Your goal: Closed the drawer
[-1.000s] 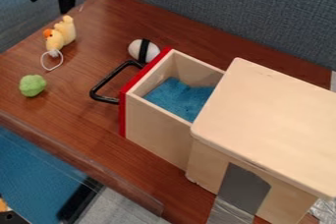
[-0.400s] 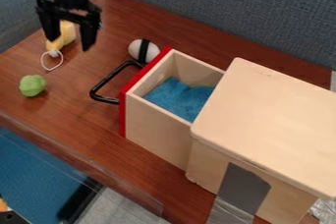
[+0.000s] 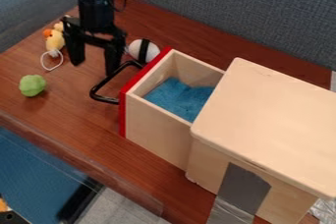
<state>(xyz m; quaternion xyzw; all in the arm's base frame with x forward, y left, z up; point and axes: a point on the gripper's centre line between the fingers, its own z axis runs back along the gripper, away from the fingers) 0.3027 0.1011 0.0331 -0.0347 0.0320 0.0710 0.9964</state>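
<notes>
Sitting lower right, the wooden cabinet (image 3: 263,120) is housing its drawer (image 3: 157,127), which is sticking well out around mid-frame. The black gripper (image 3: 95,68) is hanging upper left, spread wide and holding nothing, so I'm guessing that spot by the handle (image 3: 103,99) is suiting a shove, not a grab.

The camera looks down at a slant over the desk (image 3: 85,120) towards the grey wall (image 3: 230,12), fairly close, high enough to see into the drawer (image 3: 157,132).
</notes>
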